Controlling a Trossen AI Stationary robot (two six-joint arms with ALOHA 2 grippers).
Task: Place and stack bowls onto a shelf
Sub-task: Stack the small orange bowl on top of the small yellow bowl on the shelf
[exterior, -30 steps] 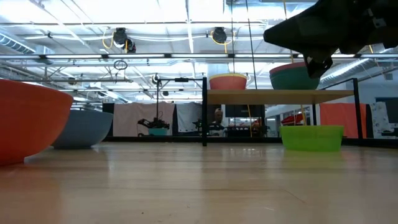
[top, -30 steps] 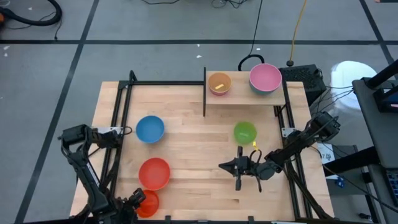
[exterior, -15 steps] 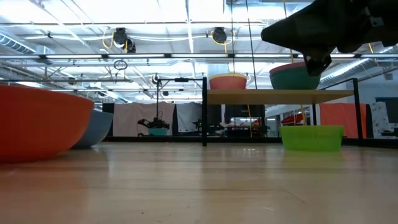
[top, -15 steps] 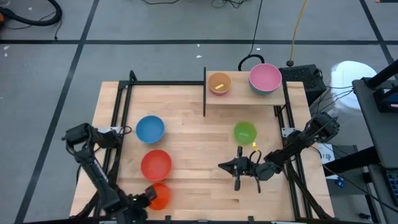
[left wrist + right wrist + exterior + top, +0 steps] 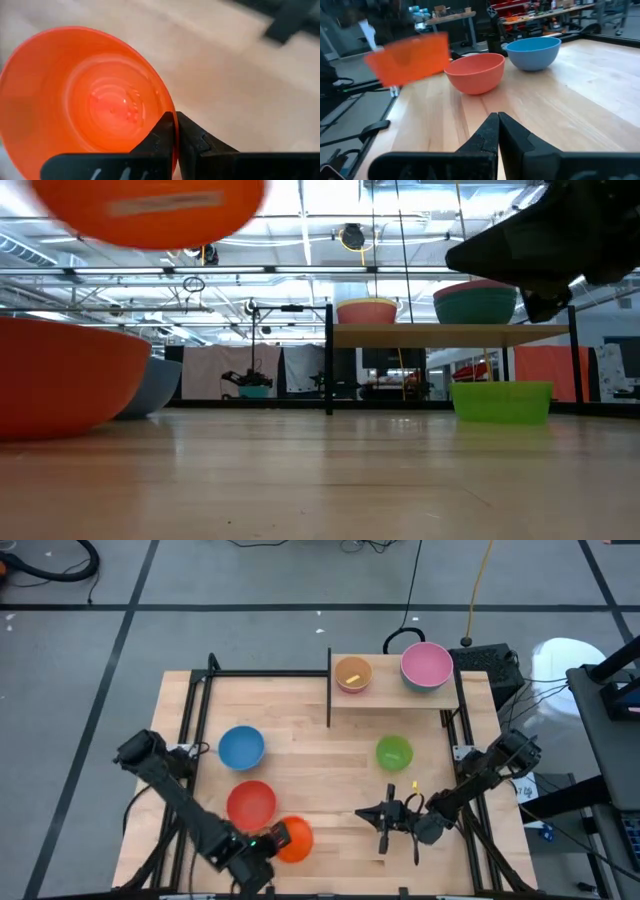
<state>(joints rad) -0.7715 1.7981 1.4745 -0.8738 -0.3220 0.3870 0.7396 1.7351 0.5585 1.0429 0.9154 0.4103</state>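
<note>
My left gripper point(image 5: 272, 840) is shut on an orange bowl point(image 5: 293, 838), which hangs above the table near its near edge; the low view shows that bowl point(image 5: 150, 210) high and blurred. A red bowl point(image 5: 250, 805) and a blue bowl point(image 5: 241, 747) rest on the table's left half, and a green bowl point(image 5: 394, 752) on its right half. On the shelf point(image 5: 390, 700) stand an orange-and-yellow stack point(image 5: 352, 673) and a pink bowl point(image 5: 426, 666) nested in a teal one point(image 5: 475, 308). My right gripper point(image 5: 383, 820) hovers shut and level at the near right. My left gripper pinches the orange bowl's rim point(image 5: 167, 107), with one finger point(image 5: 159, 141) inside the bowl and the other point(image 5: 194, 142) outside its wall. The fingers slant down from the near left. The bowl is lifted clear of the table, its opening facing up.
A thin dark upright panel point(image 5: 329, 688) bounds the shelf's left side. Black frame rails point(image 5: 190, 750) run along the table's left and right edges. Bare wood lies in the table's middle, between the red and green bowls.
My left gripper has taken the orange bowl up from the near left corner and carried it up and toward the table's right along the near edge. The red bowl has slid a little toward the far edge. My right gripper has drifted slightly toward the near edge.
</note>
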